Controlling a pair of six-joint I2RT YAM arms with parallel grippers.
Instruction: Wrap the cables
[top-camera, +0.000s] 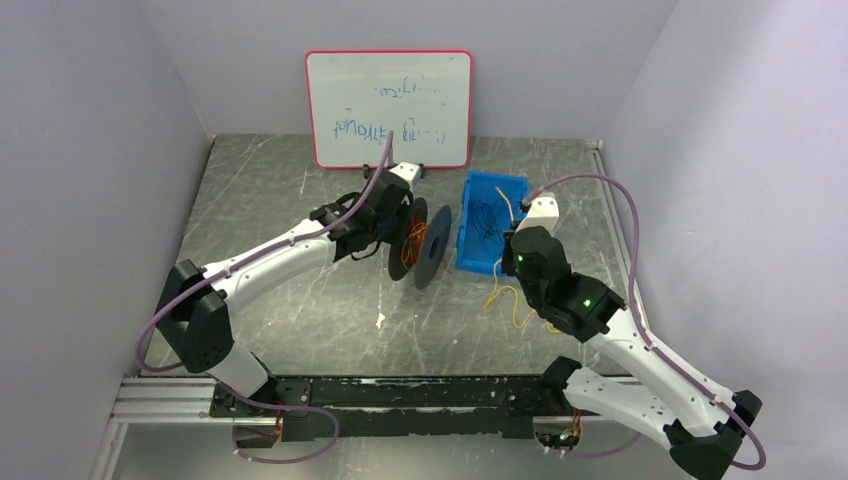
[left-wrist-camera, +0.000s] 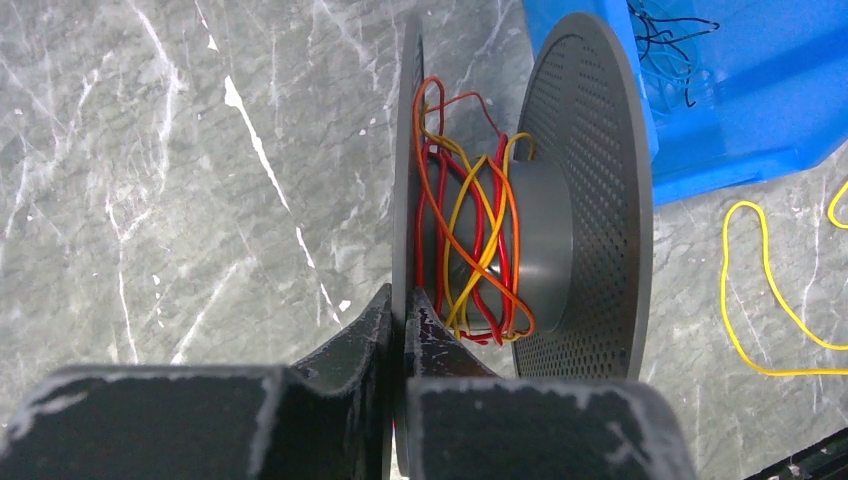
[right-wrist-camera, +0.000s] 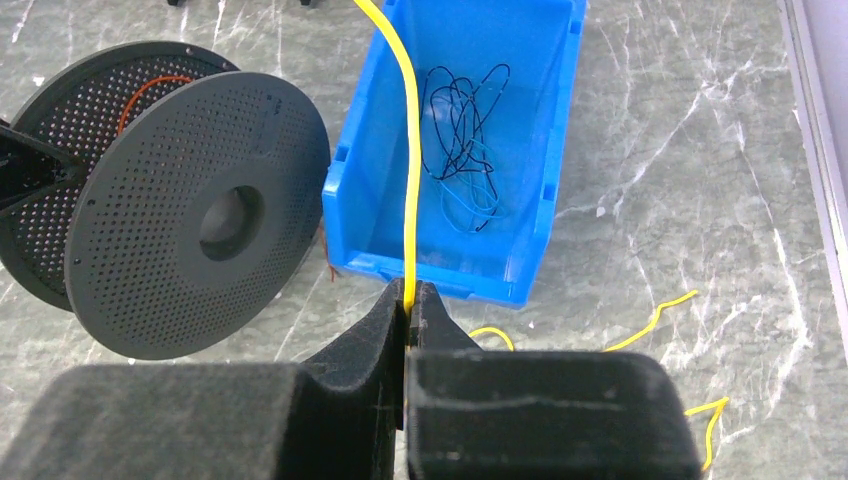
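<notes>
A grey perforated spool (top-camera: 432, 248) stands on edge at the table's middle. Red, orange and yellow cables (left-wrist-camera: 470, 240) are wound loosely round its hub. My left gripper (left-wrist-camera: 405, 300) is shut on the rim of the spool's left flange (left-wrist-camera: 405, 180); it shows in the top view (top-camera: 400, 225) too. My right gripper (right-wrist-camera: 408, 297) is shut on a thin yellow cable (right-wrist-camera: 410, 150) that runs up across the blue bin. In the top view this gripper (top-camera: 515, 235) is at the bin's near right side. The cable's slack (top-camera: 515, 310) lies in loops on the table.
A blue bin (top-camera: 490, 185) right of the spool holds a tangle of thin black wire (right-wrist-camera: 460, 140). A whiteboard (top-camera: 388, 108) stands at the back wall. Loose yellow cable ends (right-wrist-camera: 660, 315) lie on the table right of the bin.
</notes>
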